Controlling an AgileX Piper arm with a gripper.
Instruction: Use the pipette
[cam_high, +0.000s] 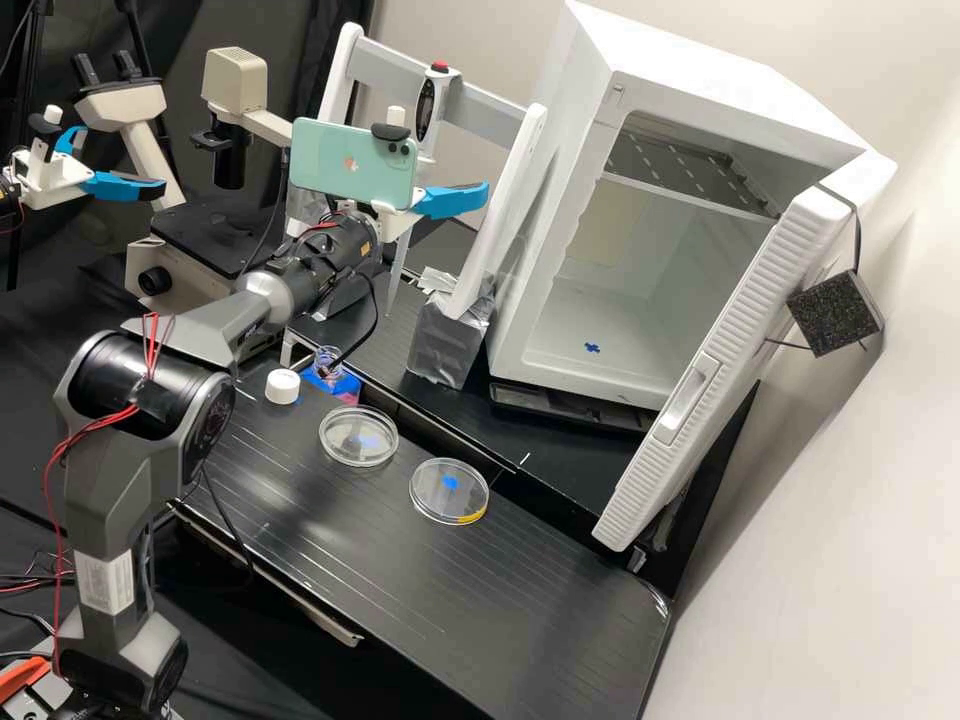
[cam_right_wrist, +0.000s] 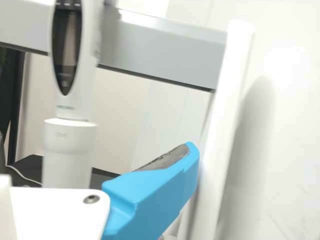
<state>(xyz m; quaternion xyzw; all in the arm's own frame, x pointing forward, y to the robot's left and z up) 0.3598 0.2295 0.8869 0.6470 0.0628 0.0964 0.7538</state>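
White pipette stands upright at the grey crossbar. The end effector is released and grasps nothing. If it closes while not well centred, one finger may push the pipette crooked, or the grip may slip.

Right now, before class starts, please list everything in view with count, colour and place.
Pipette: one, white, upright at the frame
Frame: one, white and grey, beside the cabinet
Dishes: two, clear, on the bench
Bottle: one, clear, beside the cap
Cap: one, white, bench
Cabinet: one, white, right, door open
Shelf: one, grey, inside cabinet
Block: one, black, cabinet door
Microscope: one, beige and black, behind arm
Phone: one, green, arm's end
Second arm: one, white and blue, far left
Arm: one, dark grey, left foreground
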